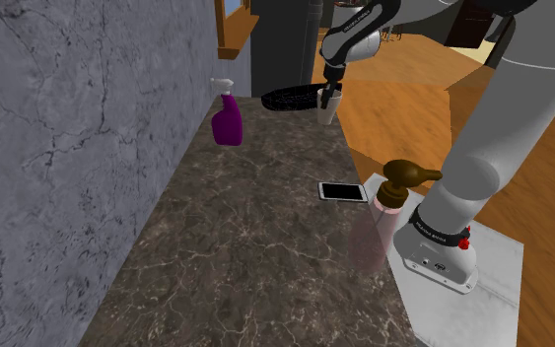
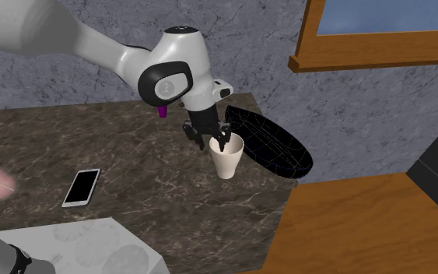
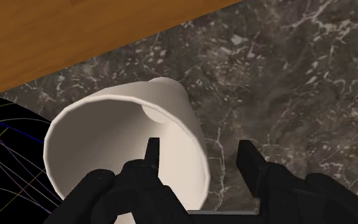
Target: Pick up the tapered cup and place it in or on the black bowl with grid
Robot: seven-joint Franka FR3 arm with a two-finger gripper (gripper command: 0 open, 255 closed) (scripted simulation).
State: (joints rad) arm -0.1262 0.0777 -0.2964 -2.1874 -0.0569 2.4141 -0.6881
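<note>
End effector (image 3: 199, 149) spread, nothing clamped. Dark marbled stone tabletop (image 1: 255, 237) carries everything. Shallow black bowl with grid lines (image 2: 275, 144) lies near the tabletop's edge. Plain white tapered cup (image 3: 107, 133) stands upright just beside it, with one finger inside its rim and the other outside, clear of the wall.

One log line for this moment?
phase: pre-grasp | tapered cup: upright on countertop beside black bowl | gripper: open, fingers astride cup wall | placed: no
</note>
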